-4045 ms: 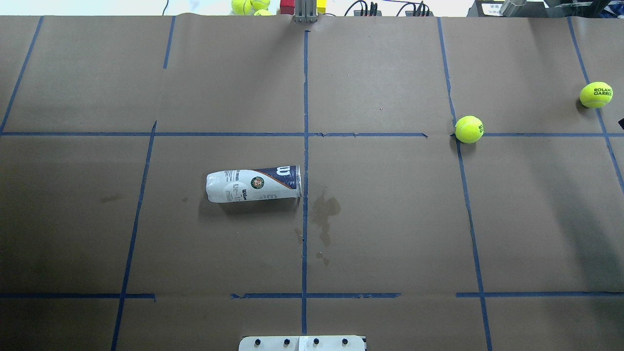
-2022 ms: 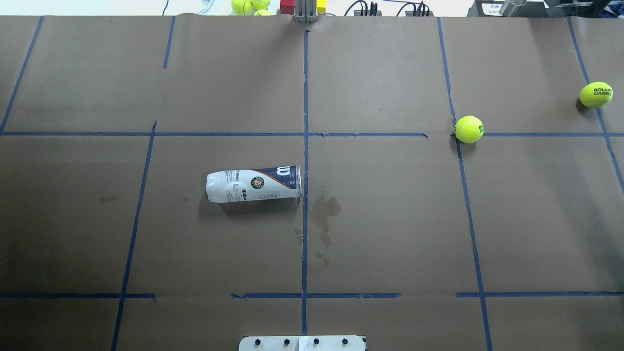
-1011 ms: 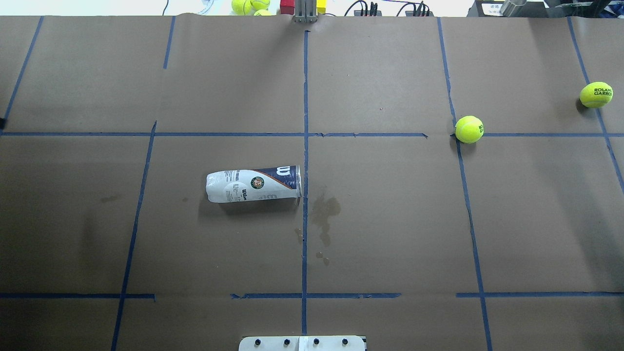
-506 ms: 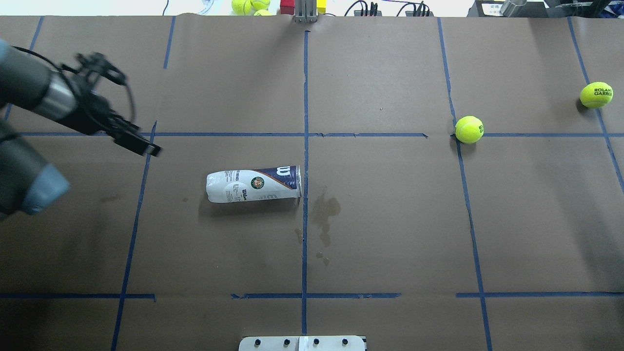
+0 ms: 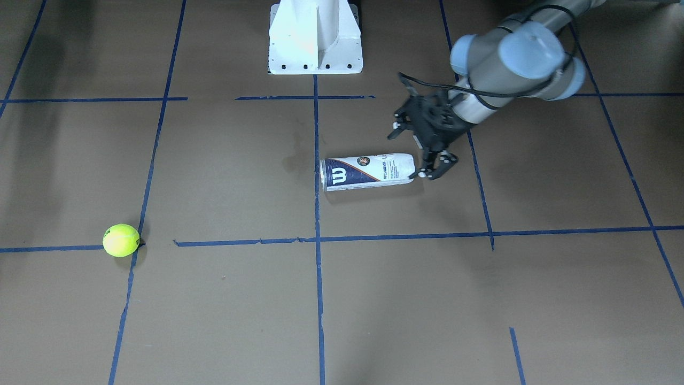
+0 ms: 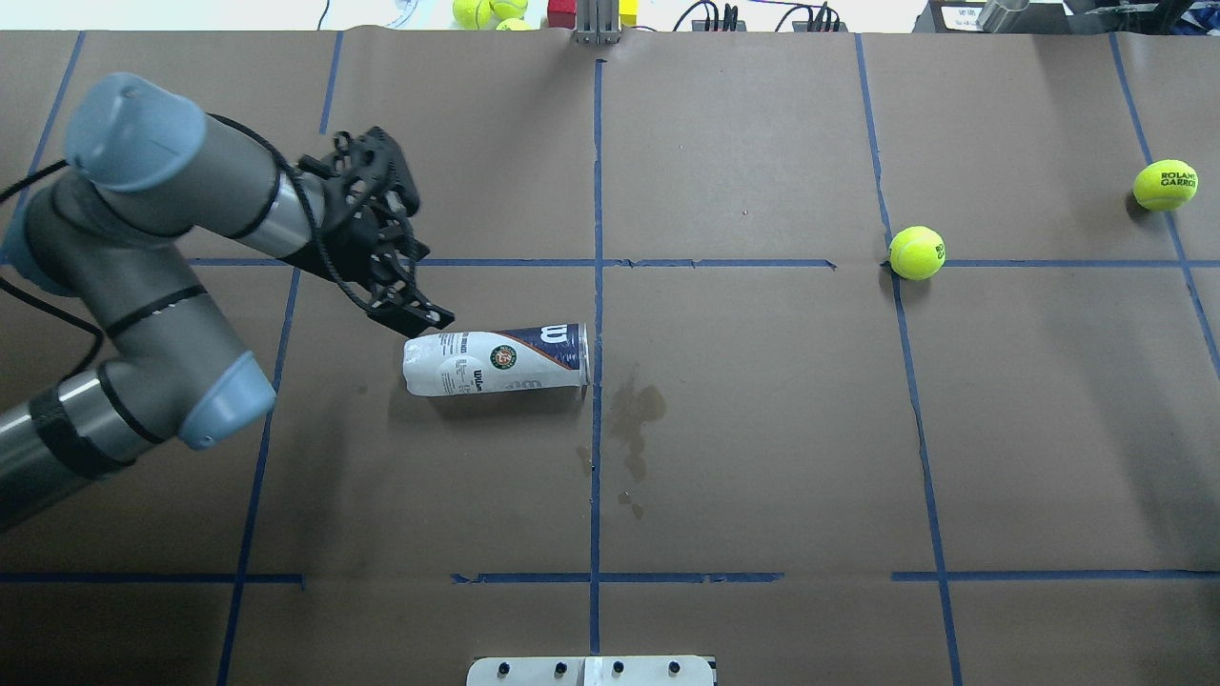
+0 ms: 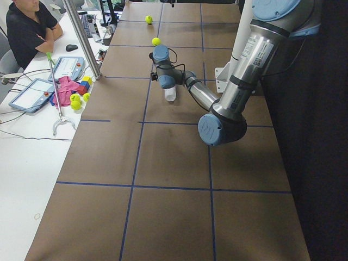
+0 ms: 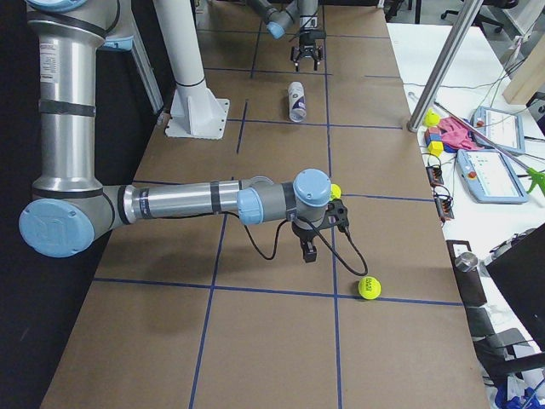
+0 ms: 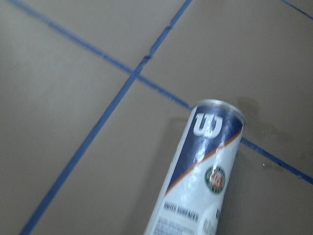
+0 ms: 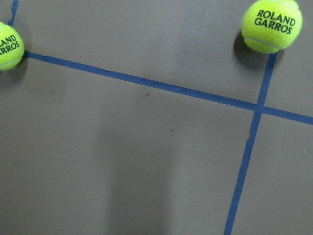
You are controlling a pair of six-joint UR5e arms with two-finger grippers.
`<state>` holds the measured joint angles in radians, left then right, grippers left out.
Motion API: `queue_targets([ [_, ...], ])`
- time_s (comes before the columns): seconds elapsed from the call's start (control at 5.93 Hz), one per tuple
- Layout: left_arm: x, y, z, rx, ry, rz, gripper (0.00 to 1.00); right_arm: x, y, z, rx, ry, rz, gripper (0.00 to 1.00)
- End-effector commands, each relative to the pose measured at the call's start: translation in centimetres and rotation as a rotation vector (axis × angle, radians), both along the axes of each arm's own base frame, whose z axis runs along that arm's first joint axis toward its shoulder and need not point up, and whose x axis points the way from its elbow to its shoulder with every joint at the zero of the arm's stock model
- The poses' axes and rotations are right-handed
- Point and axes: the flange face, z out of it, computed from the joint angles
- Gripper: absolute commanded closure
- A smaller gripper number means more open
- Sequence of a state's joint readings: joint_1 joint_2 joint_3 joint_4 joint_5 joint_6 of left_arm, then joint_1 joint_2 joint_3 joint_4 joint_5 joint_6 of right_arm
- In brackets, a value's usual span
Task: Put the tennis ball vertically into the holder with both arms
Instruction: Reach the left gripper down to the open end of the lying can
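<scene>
Brown tabletop (image 6: 762,429): clear navy-labelled plastic can (image 6: 496,360) lies sideways, contents unclear; left pincer (image 6: 427,320) spread at ten o'clock; right pincer (image 8: 308,253), cannot tell.

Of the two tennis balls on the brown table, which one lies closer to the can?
The ball at the tape crossing is closer to the can. The other ball, showing ROLAND GARROS print, lies farther to the right.

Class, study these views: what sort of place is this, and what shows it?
Probably a robotics lab: the left arm and right arm reach over a tape-gridded table, with a seated person beside control tablets.
</scene>
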<state>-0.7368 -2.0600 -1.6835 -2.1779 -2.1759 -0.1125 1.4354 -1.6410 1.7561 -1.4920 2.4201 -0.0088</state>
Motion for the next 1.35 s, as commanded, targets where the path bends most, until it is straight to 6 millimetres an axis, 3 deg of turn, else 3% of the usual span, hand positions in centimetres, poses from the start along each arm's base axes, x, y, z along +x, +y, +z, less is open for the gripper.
queue_targets([
  [0.0,4.3,0.9,-4.2,0.093,-0.084,0.035,0.00,-0.1,-0.2,0.0,0.003,0.001,-0.002,0.00],
  [0.17,5.1,0.3,-7.5,0.091,-0.205,0.079,0.00,-0.2,-0.4,-0.4,0.010,-0.002,-0.003,0.00],
  [0.34,5.4,0.2,-7.6,0.076,-0.264,0.074,0.00,-0.3,-0.5,-0.4,0.011,-0.002,-0.006,0.00],
  [0.51,8.7,1.9,-7.6,0.142,-0.337,0.065,0.00,-0.3,-0.5,-0.5,0.013,-0.003,-0.006,0.00],
  [0.67,11.2,3.9,-9.5,0.142,-0.429,0.122,0.00,-0.3,-0.5,-0.2,0.005,-0.001,-0.007,0.00],
  [0.84,11.7,4.0,-12.4,0.150,-0.492,0.100,0.00,-0.3,-0.5,-0.4,0.007,-0.003,-0.005,0.00],
  [1.18,17.5,4.2,-13.1,0.209,-0.616,0.103,0.00,-0.3,-0.4,-0.3,0.006,-0.001,-0.004,0.00],
])
